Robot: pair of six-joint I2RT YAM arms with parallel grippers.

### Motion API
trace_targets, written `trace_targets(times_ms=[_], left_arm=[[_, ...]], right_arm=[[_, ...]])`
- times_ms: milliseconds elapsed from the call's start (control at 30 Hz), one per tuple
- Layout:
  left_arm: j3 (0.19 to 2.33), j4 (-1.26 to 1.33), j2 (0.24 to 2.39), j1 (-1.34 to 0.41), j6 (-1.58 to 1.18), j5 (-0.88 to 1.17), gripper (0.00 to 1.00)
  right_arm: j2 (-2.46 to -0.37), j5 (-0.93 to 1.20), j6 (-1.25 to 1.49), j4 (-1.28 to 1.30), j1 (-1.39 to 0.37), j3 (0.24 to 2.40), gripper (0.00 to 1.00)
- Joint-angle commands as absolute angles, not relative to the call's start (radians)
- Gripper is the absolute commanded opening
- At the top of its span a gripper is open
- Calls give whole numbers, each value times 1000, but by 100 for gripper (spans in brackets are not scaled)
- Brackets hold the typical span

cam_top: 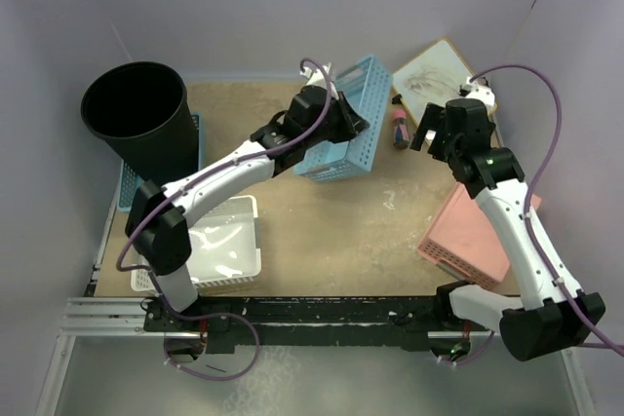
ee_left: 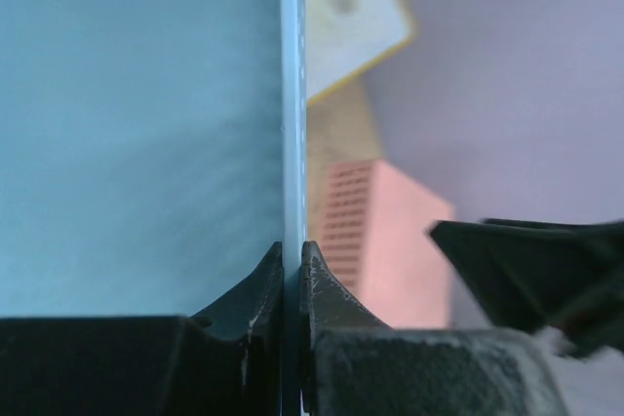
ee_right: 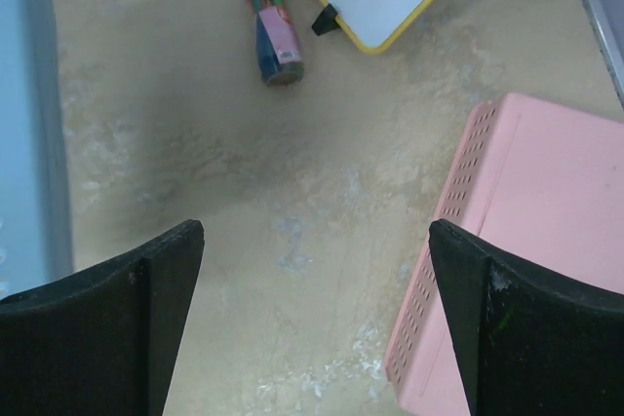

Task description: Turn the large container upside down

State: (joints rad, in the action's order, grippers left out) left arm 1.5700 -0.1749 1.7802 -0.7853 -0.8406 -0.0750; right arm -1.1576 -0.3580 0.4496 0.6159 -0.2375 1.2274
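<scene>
- Overhead view: the left claw (cam_top: 353, 126) is clamped on the side wall of a blue basket (cam_top: 363, 99) at the far middle of the table (cam_top: 341, 241); the black bin (cam_top: 166, 148) stands upright, mouth up, well off to that claw's left, touched by neither arm; the right claw (cam_top: 436, 138) hangs spread and empty, a marker (cam_top: 400, 129) just to its left; the basket looks to be the job of the moment, so it is best set down away from the bin's corner, leaving the tall bin room to swing over.
- Left wrist view: the fingers (ee_left: 253, 289) press tight on the thin blue wall, which rises straight ahead of the claw (ee_left: 292, 265); a pink basket (ee_left: 375, 231) lies ahead to its right, a whiteboard (ee_left: 341, 7) beyond; whether the blue basket is off the table cannot be told; a pinch on so narrow an edge may let it pivot, so it should be kept level and lowered fully before release.
- Right wrist view: the fingers (ee_right: 146, 319) stand wide apart, nothing between them, bare table beneath; marker (ee_right: 273, 36) ahead to the left, pink basket (ee_right: 526, 241) to the right; the bin is out of sight; it looks too wide for one claw to span, so a rim pinch with the other claw steadying the wall seems soundest.
</scene>
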Motion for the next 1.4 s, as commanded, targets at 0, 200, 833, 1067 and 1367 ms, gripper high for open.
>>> trace_targets(times_ms=[0,200,833,1067,1367], left_arm=[[1465,236,1717,-772,-1068,211,0],[1273,758,1805,-739,-1457,372,0],[852,1485,2006,-616,-1853,468,5],[811,865,1874,-546,-1405,471,19],[1051,-136,1685,-531,-763,33,46]], right_arm=[[-1101,-439,500,622,-239,1268,100],[-1037,-422,513,590,-239,1238,100],[-1033,-283,542,489,-239,1106,100],[-1047,-235,545,461,-239,1058,100],[-1103,-117,472,401,-239,1002,99]])
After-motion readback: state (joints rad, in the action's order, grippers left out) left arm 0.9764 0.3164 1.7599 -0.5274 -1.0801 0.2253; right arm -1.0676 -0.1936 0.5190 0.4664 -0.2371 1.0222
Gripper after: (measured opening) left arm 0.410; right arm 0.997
